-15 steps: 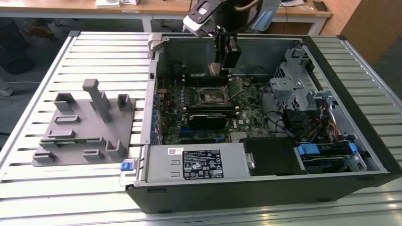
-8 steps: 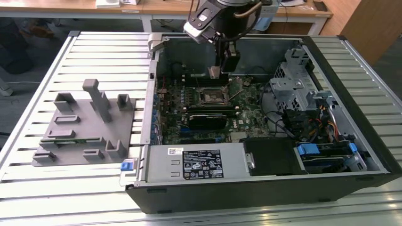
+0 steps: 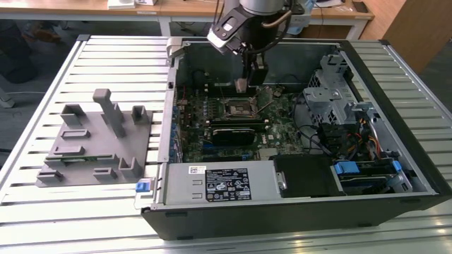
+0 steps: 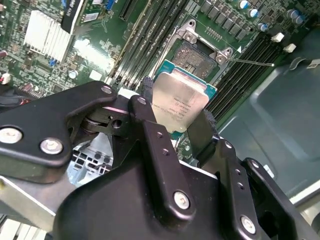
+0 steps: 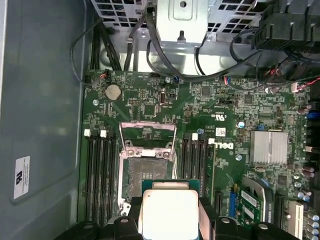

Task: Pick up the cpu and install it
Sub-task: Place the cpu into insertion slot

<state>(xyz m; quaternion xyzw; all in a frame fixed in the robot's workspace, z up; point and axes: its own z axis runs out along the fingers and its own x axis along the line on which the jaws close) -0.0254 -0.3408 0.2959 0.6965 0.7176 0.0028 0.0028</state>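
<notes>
My gripper [image 4: 177, 122] is shut on the cpu [image 4: 179, 102], a thin square chip with a pale silver top and a green edge, held between two black fingers [image 4: 150, 125]. In the first wrist view the cpu [image 5: 167, 212] hangs just above the open socket [image 5: 147, 172] on the green motherboard, whose metal frame [image 5: 148, 131] is flipped up. In the exterior view the gripper [image 3: 249, 79] reaches down into the open computer case, a little above and behind the black socket [image 3: 238, 108].
The case walls [image 3: 173, 100] ring the motherboard. A drive cage and cables [image 3: 335, 106] stand at the exterior view's right, a power supply [image 3: 219, 182] at the front. Memory slots [image 5: 97, 175] flank the socket. A grey plastic fixture [image 3: 95, 140] sits outside on the slatted table.
</notes>
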